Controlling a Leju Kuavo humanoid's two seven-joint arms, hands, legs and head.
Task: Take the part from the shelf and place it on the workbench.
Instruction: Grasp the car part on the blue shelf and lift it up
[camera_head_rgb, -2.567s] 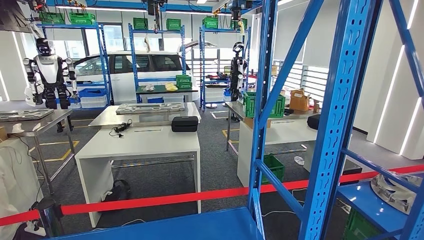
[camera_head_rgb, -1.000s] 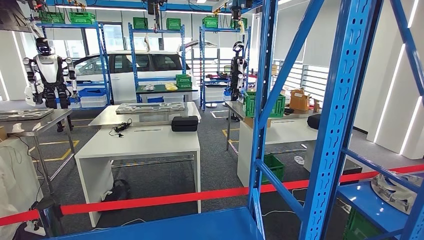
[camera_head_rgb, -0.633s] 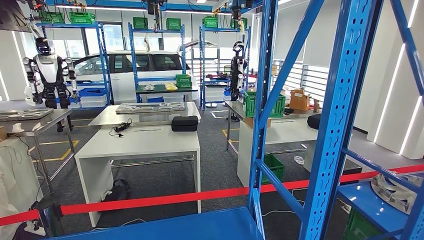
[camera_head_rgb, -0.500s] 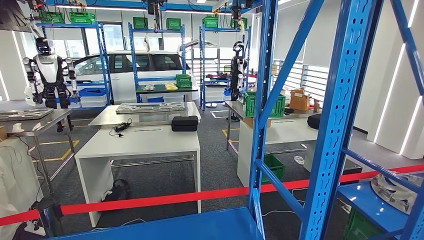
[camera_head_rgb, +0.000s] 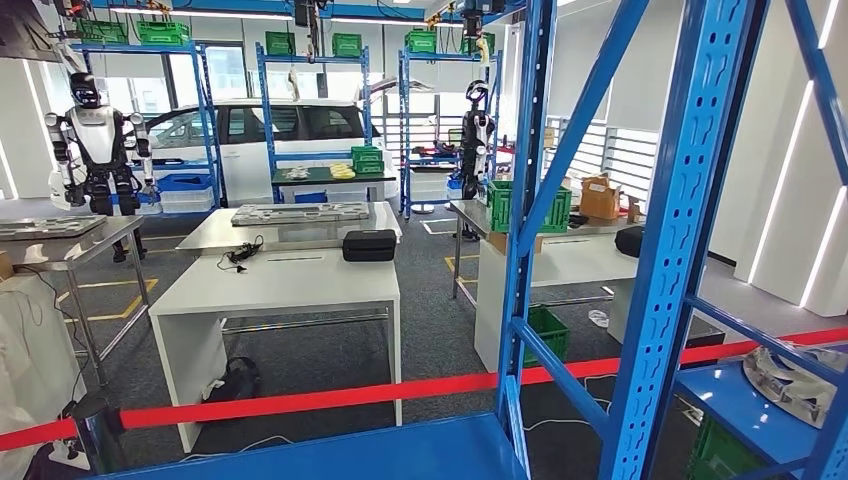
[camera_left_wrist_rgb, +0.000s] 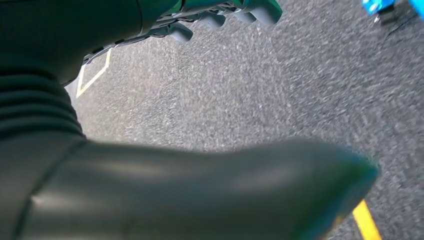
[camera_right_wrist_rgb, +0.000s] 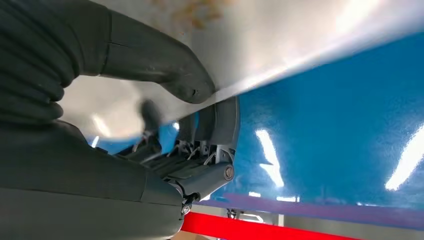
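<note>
Pickup looks to be the step in hand — right hand (camera_right_wrist_rgb: 165, 135) pinches the silvery part's (camera_right_wrist_rgb: 280, 40) edge, thumb above and fingers beneath, over the blue shelf (camera_right_wrist_rgb: 340, 130); left hand (camera_left_wrist_rgb: 150, 195) hangs empty, fingers loosely apart — next, lift clear toward the workbench (camera_head_rgb: 280, 285).

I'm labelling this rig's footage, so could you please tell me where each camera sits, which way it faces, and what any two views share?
Head view: high on the body, looking forward through the blue shelf frame at white workbenches; none of its own body.
Left wrist view: behind the left hand, facing grey floor.
Right wrist view: behind the right hand, thumb and fingers pinching the metal part's edge above the blue shelf board.
Shared: head and right wrist views show the red barrier tape.
</note>
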